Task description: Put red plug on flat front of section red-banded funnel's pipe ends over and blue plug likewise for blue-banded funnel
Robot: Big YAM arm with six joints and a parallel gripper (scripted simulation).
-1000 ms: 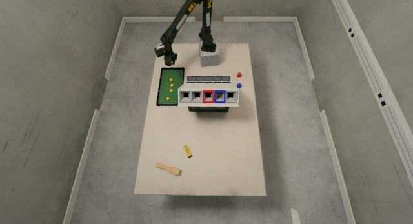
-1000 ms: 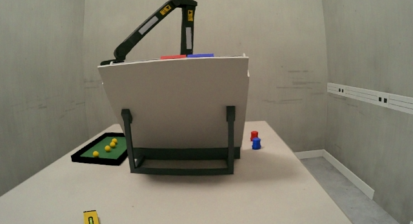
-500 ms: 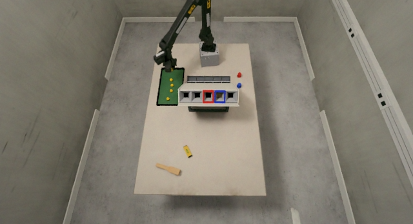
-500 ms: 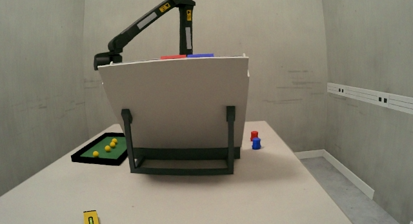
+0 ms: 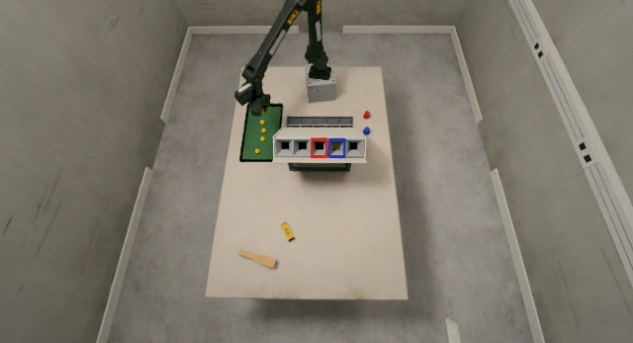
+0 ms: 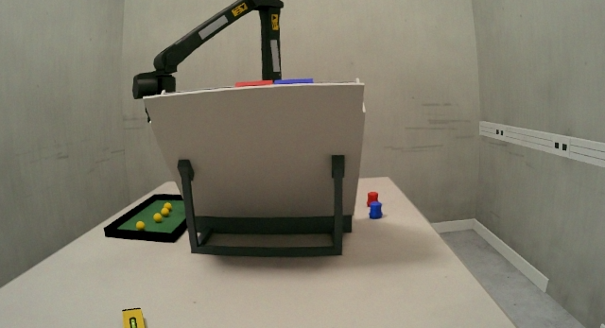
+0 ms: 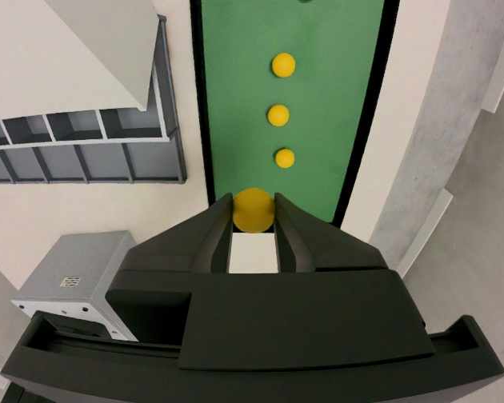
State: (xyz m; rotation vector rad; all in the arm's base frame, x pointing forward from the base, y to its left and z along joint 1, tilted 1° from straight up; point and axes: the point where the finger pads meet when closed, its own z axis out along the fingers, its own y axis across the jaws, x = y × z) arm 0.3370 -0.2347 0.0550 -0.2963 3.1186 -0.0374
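My gripper (image 5: 258,109) (image 7: 253,201) is shut on a yellow marble (image 7: 253,210) and hangs over the far end of the green, black-rimmed tray (image 5: 251,135) (image 6: 142,234) (image 7: 326,108). Several more yellow marbles (image 5: 262,130) (image 6: 157,217) (image 7: 278,115) lie in a row in the tray. The white cover (image 6: 265,148) (image 7: 61,56) carries a row of funnels on top, among them the red-banded funnel (image 5: 319,139) and the blue-banded funnel (image 5: 336,139). The grey sections (image 5: 319,121) (image 7: 82,162) lie behind it. The red plug (image 5: 366,115) (image 6: 372,198) and the blue plug (image 5: 366,130) (image 6: 375,210) stand right of the cover.
The arm's grey base block (image 5: 320,88) (image 7: 70,269) stands at the table's far edge, beside the tray's end. A small yellow block (image 5: 287,231) (image 6: 132,319) and a wooden spatula (image 5: 257,258) lie near the table's front left.
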